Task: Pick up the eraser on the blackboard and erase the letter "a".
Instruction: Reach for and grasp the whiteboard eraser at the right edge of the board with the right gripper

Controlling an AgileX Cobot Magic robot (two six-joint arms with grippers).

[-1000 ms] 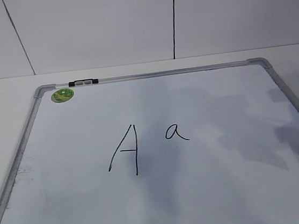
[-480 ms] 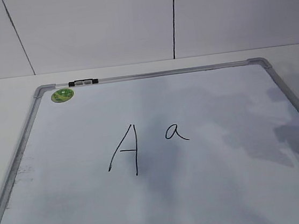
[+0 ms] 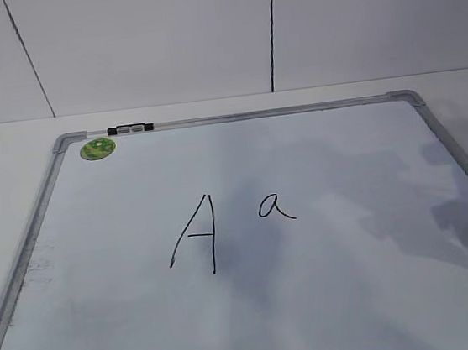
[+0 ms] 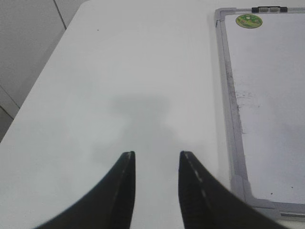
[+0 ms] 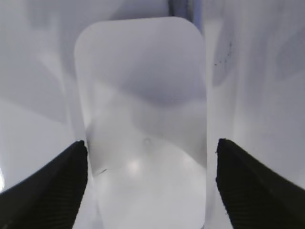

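The table is white and carries the blackboard, a white board in a silver-grey frame that fills most of the exterior view. A round green sticker sits in its corner at 10 o'clock, just beside a small black-and-white clip on the top rail. Near the board's middle stands a tall capital "A", with the letter "a" just beside it at 3 o'clock, both unsmudged.

The eraser lies at the board's edge at 4 o'clock, its white top facing the right wrist camera. The right gripper straddles it, 2 black fingers spread wide, 1 on each long side, not clamped on it. The left gripper hangs over bare table at 9 o'clock of the board, its jaws parted and holding nothing.
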